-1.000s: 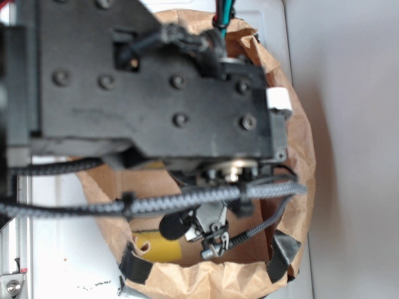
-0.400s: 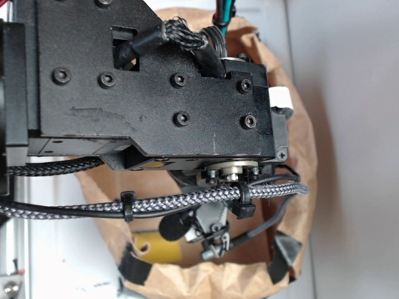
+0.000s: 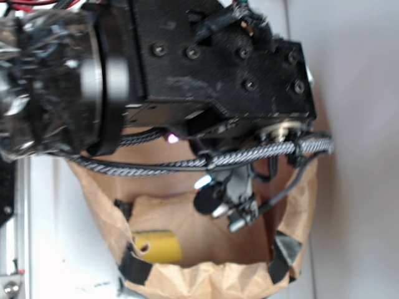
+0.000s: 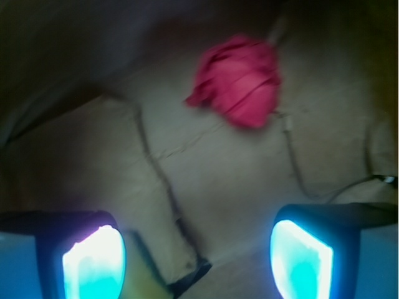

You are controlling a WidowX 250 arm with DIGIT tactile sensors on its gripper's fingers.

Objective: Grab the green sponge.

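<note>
While the gripper (image 4: 198, 258) hangs with fingers spread wide and nothing between them, a red crumpled ball (image 4: 240, 80) lies on creased brown paper at upper centre of the wrist view. Exterior view: green sponge (image 3: 157, 247) sits at lower left inside the paper bag (image 3: 212, 281), apart from the gripper.

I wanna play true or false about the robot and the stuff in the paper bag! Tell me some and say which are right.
1. The green sponge lies inside the brown paper bag. True.
2. The end effector is squeezing the sponge. False: its fingers are spread apart with nothing between them.
3. A red crumpled ball sits on the bag's floor. True.
4. The red ball is between the fingers. False: it lies well ahead of them.
5. The sponge looks mostly blue. False: mostly yellow.
</note>
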